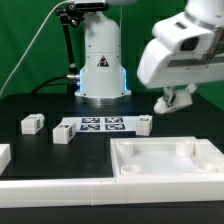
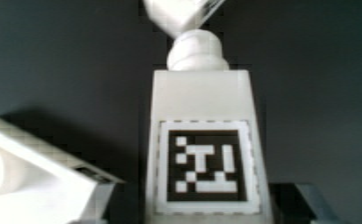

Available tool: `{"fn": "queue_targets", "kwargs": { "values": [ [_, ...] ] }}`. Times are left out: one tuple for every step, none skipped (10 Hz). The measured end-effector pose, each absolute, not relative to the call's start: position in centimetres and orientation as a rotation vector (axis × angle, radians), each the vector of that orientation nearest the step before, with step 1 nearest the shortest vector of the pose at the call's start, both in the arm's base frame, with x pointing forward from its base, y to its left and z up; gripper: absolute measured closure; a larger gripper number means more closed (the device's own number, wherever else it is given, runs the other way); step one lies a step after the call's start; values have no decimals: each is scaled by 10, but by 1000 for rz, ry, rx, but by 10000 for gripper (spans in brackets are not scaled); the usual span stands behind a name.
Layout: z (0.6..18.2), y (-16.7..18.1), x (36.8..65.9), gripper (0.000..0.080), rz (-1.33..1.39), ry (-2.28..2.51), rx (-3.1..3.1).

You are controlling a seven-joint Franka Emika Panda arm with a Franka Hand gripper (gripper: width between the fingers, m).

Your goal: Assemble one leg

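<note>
My gripper (image 1: 172, 102) hangs above the table at the exterior view's right, over the far edge of the large white tray-like piece (image 1: 170, 160). In the wrist view the gripper (image 2: 210, 206) is shut on a leg (image 2: 204, 110), a white block with a black-and-white tag (image 2: 204, 160) facing the camera and a rounded peg at its far end. A dark finger (image 2: 304, 205) shows beside the block. Three more legs lie on the table: two at the left (image 1: 32, 124) (image 1: 64, 133) and one near the middle (image 1: 145, 125).
The marker board (image 1: 102, 125) lies before the robot base (image 1: 100, 60). A corner of the tray-like piece shows in the wrist view (image 2: 36, 170). A white piece (image 1: 3, 155) sits at the left edge and a long white bar (image 1: 90, 190) lies along the front.
</note>
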State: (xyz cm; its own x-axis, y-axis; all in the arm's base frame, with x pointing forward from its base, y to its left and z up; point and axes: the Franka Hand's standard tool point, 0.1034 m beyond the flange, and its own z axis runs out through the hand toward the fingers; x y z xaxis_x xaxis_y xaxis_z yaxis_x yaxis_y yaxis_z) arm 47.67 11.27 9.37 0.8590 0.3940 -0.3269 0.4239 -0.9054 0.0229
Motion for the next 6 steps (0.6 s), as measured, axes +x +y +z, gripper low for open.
{"fn": "queue_targets", "kwargs": {
  "values": [
    [110,105,481,508,-400,609,2957],
    [124,101,487,508,-350,568,2966],
    [121,106,499,508,-153,592,3003],
    [118,105,495,508,-41,598,3020],
    [119,105,495,508,42,600,3030],
    [120,111,500,507,222,608,3048]
  ]
}}
